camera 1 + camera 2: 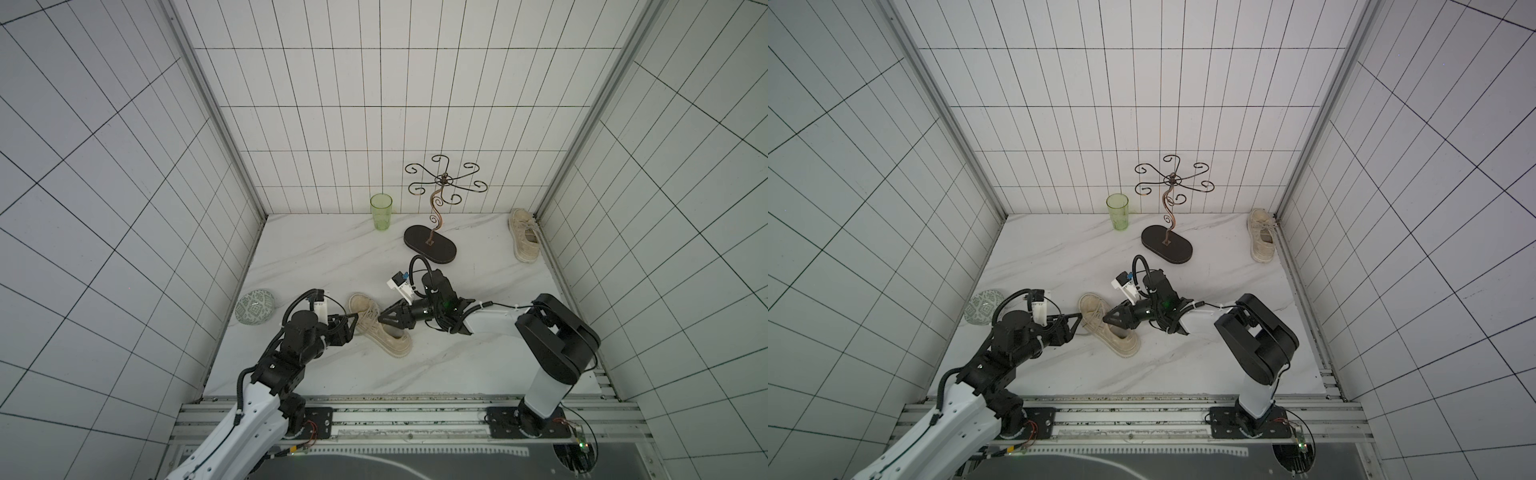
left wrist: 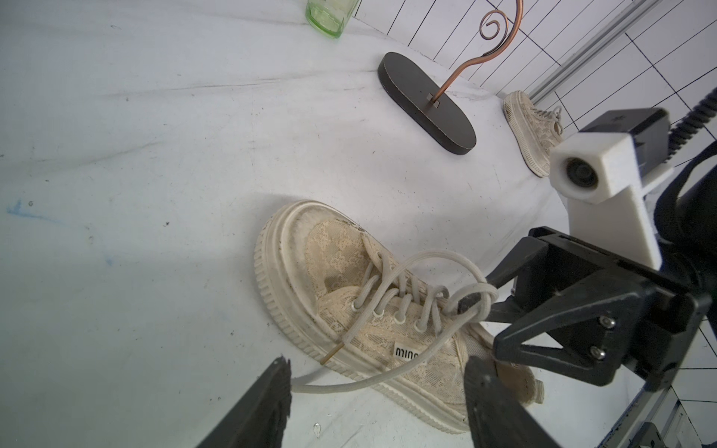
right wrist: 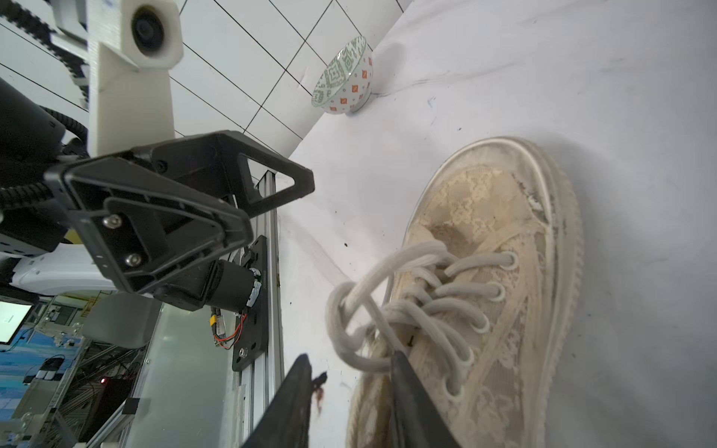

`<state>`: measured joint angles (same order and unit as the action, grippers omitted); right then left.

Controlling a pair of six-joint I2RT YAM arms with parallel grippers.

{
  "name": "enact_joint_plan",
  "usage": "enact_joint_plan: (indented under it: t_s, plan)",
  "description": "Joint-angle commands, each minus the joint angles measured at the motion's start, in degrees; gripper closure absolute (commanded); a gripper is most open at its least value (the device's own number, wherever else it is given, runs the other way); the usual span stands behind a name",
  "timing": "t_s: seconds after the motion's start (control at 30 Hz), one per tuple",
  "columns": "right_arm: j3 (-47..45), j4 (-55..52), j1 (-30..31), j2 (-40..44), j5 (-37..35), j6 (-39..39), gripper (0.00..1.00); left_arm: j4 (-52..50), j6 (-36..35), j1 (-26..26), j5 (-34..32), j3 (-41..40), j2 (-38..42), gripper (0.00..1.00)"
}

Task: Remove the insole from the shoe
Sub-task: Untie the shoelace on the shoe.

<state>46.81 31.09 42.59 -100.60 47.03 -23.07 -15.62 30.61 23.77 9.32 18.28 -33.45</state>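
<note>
while left hand (image 1: 352, 325) spread beside shoe (image 1: 365, 316) edge, right hand (image 1: 385, 325) parted astride its collar.

Your left arm (image 1: 253, 401) and right arm (image 1: 544, 386) had white links, black joints and ribbed black cables (image 1: 291, 309). Your left gripper (image 3: 281, 207) and right gripper (image 2: 492, 310) were black, with triangular fingers (image 3: 174, 232), silver screws (image 3: 112, 221) and white cameras (image 3: 149, 27).

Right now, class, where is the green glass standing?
In both top views the green glass stands at the back of the table, near the rear wall, just left of the hook stand's dark base.
</note>
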Motion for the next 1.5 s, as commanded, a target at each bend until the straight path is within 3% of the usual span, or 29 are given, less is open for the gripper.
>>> enact_joint_plan:
  t_s: [0.0, 0.27, 0.53, 0.7, 1.07, 1.27, 1.47]
  plan:
    - [2.5, 1.2, 0.8, -1.2, 2.6, 0.6, 0.66, 0.5, -0.2, -0.3, 0.5, 1.1, 0.2, 0.3]
    - [4.4, 4.0, 1.7, -3.2, 5.0, 0.4, 0.67, 0.4, -0.2, -0.3, 0.2, 1.1, 0.2, 0.3]
    - [4.9, -2.6, 1.6, 1.4, -1.6, 4.6, 0.66, 0.1, -0.1, -0.3, -0.2, 1.2, 0.6, 0.3]
    - [6.7, -2.4, 1.7, -0.7, 0.2, 4.2, 0.66, 0.1, -0.1, -0.3, 0.0, 1.2, 0.3, 0.3]
    - [6.6, 7.1, 1.7, -3.5, 5.3, 0.0, 0.68, -0.1, -0.1, -0.3, -0.3, 1.3, 0.5, 0.3]
    - [6.2, 18.0, 1.7, -6.9, 9.3, -7.1, 0.76, -0.6, -0.1, -0.3, -0.4, 1.5, 1.1, 0.3]
    - [7.2, 23.2, 1.8, -8.0, 11.1, -10.0, 0.77, -0.6, 0.0, -0.3, -0.7, 1.4, 1.5, 0.3]
